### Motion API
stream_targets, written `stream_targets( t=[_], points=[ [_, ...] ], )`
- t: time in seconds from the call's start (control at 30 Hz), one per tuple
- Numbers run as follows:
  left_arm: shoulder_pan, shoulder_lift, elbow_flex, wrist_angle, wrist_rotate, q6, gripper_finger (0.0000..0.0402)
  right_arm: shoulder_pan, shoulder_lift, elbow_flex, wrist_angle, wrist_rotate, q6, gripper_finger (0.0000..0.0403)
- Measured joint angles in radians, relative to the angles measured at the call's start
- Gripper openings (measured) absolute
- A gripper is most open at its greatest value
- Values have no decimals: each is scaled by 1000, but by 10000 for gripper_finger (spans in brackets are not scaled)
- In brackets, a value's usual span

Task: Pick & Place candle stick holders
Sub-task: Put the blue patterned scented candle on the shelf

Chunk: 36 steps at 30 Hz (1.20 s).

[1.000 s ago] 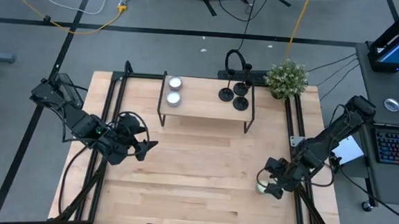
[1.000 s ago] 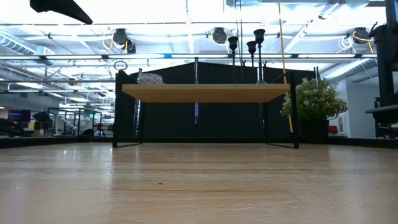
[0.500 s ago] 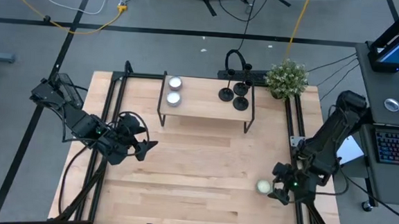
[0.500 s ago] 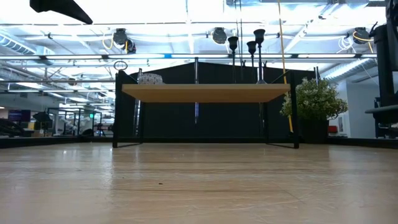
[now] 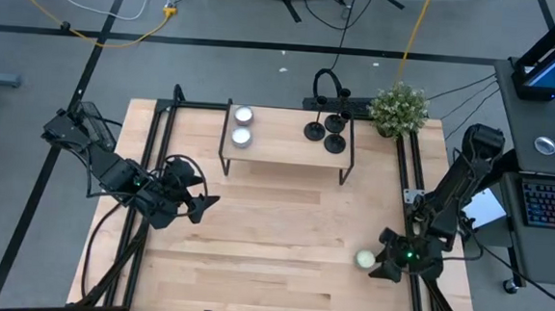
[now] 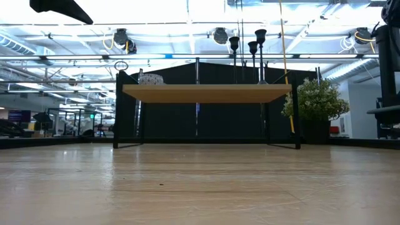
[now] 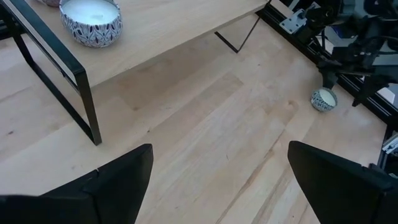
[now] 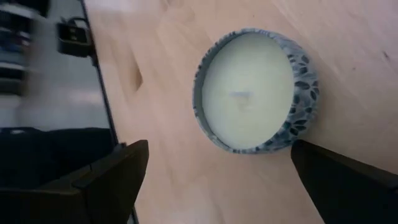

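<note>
Three black candle stick holders (image 5: 328, 133) stand on their disc bases at the right end of a small raised shelf (image 5: 288, 148). In the low view their stems (image 6: 252, 49) rise above the shelf top. My left gripper (image 5: 207, 205) hangs open over the table's left half, nothing between its fingers (image 7: 112, 186). My right gripper (image 5: 383, 268) is open near the table's near right corner, beside a patterned candle tin (image 5: 365, 260) that rests on the table. In the right wrist view its fingers (image 8: 115, 171) stand on either side of the tin's (image 8: 255, 93) near rim.
Two more candle tins (image 5: 242, 125) sit at the shelf's left end. A potted plant (image 5: 398, 109) stands at the far right corner. Black rails (image 5: 407, 173) run along both table sides. Bare wood (image 5: 273, 232) lies between the arms.
My right gripper has swung toward the table's near right corner, sunk lower and turned. It has come off the candle tin, which stays in place and now shows whole.
</note>
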<state>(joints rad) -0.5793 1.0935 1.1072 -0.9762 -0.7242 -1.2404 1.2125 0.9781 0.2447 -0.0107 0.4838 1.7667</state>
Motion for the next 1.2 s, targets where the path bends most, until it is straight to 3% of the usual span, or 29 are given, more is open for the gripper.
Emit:
stream_targets(
  t=[0.43,0.9,1.2],
  points=[
    [0,0,0,1,2,-2,378,-1,3,-178,435,92,8,391],
    [0,0,0,0,3,5,385,-1,1,-182,446,118,27,391],
    [0,0,0,0,6,5,378,-1,1,-182,447,117,-78,391]
  ],
)
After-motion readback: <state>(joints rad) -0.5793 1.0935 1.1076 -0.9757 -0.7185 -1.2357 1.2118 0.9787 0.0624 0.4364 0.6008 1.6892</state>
